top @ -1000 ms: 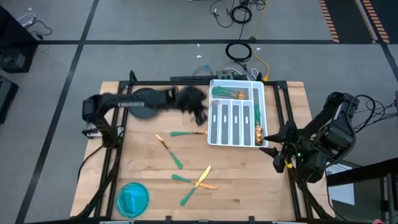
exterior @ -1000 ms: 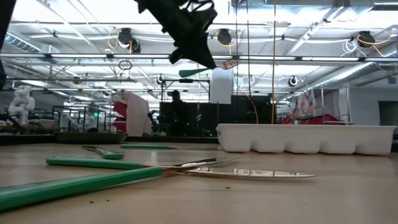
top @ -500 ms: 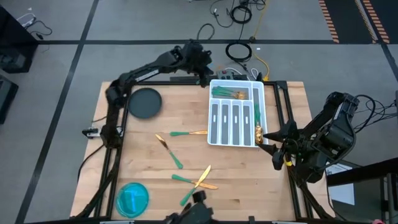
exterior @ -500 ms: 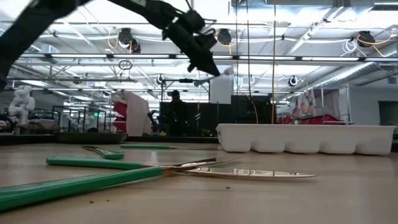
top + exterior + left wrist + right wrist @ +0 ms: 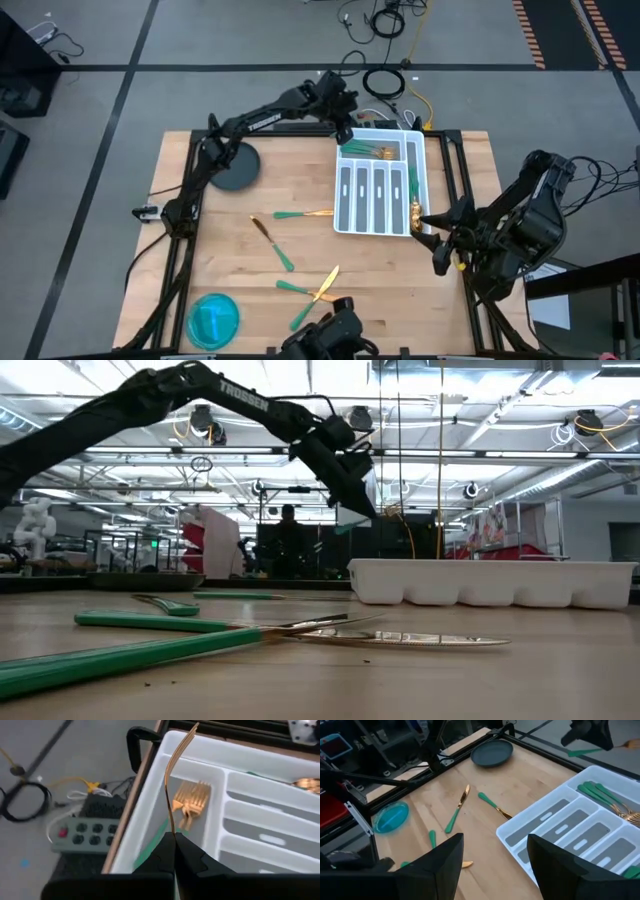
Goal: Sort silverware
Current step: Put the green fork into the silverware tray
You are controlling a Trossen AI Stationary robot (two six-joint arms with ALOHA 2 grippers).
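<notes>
My left gripper (image 5: pixel 347 127) hangs over the far-left corner of the white divided tray (image 5: pixel 428 185) and is shut on a fork with gold tines (image 5: pixel 176 767) and a teal handle (image 5: pixel 582 752). Below it, forks (image 5: pixel 368 152) lie in the tray's far compartment, and a gold-headed piece (image 5: pixel 414 208) lies in the right one. More silverware lies flat on the wood: two knives and a crossed group (image 5: pixel 315 288). My right gripper (image 5: pixel 495 870) waits open at the table's right edge (image 5: pixel 440 245). My left gripper pinches the fork between its two fingers at the gold neck (image 5: pixel 172 831), near where the teal handle begins. The fingers come down from above, from the table's far-left side. The fork is lifted clear over the tray's far compartment, roughly level, its tines (image 5: pixel 182 750) sticking out past the fingertips.
A dark plate (image 5: pixel 232 165) sits at the far left of the table and a blue dish (image 5: pixel 213 320) at the near left corner. A power strip and cables (image 5: pixel 385 100) lie beyond the far edge. A dark object (image 5: pixel 335 340) shows at the near edge.
My left gripper, keeping the fork, has swung from the table's middle, left of the tray, out past the far edge and then right and down to the tray's far-left corner. The dark object at the near edge has come into view.
</notes>
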